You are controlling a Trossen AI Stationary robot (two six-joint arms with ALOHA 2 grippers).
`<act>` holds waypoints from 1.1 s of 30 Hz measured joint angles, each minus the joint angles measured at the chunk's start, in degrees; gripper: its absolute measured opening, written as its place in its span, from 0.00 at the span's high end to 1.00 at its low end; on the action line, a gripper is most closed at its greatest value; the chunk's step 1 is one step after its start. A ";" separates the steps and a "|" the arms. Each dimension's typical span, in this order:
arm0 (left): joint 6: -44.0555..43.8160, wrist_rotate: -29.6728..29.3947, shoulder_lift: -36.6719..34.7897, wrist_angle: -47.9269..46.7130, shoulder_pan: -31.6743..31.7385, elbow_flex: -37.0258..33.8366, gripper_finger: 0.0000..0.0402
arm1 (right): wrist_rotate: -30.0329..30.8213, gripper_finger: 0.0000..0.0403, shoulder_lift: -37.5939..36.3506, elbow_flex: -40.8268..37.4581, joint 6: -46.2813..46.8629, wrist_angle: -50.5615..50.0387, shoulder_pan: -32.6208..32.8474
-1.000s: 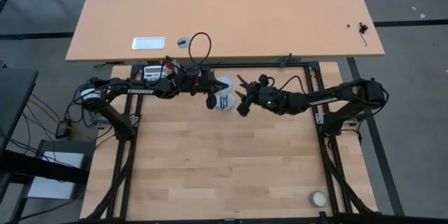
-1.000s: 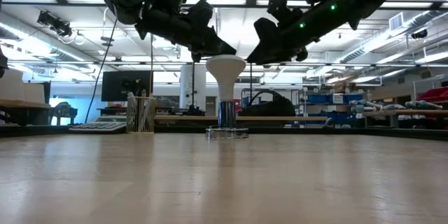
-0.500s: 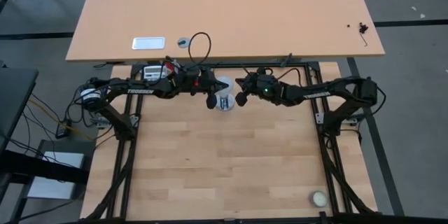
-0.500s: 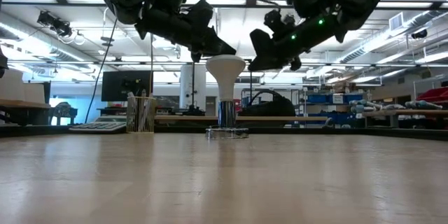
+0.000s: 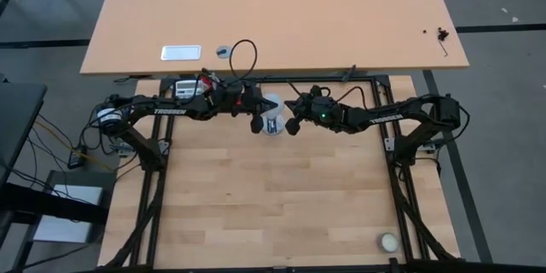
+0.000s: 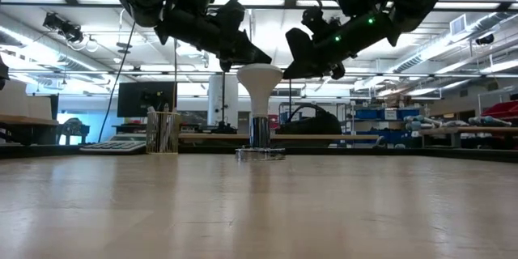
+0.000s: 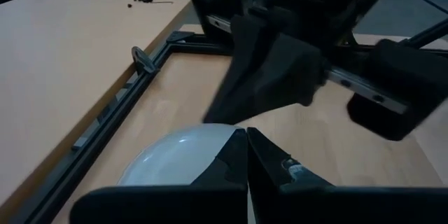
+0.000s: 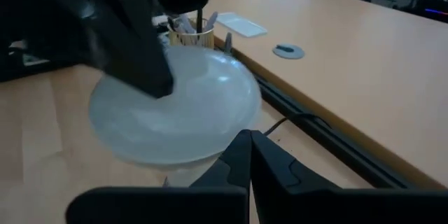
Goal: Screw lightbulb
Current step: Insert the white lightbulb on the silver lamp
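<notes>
Lightbulb (image 5: 273, 107) upright in socket (image 6: 260, 153) at 12 o'clock on worktop (image 5: 273, 205). Left gripper (image 5: 255, 125) at its 9, right gripper (image 5: 291, 126) at its 3; both closed empty.

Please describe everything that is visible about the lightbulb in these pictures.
The lightbulb is white and frosted, with a wide round globe on top that tapers down to a grey metal screw base. It stands upright, base down, in a round silver socket near the far edge of the wooden table. The shut left gripper and the shut right gripper flank the globe's top, one on each side; whether either touches it cannot be told.
</notes>
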 joint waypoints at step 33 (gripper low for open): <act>-0.20 -0.12 0.02 0.23 0.51 0.05 1.00 | -8.24 0.97 -1.01 -0.02 1.42 1.83 -4.13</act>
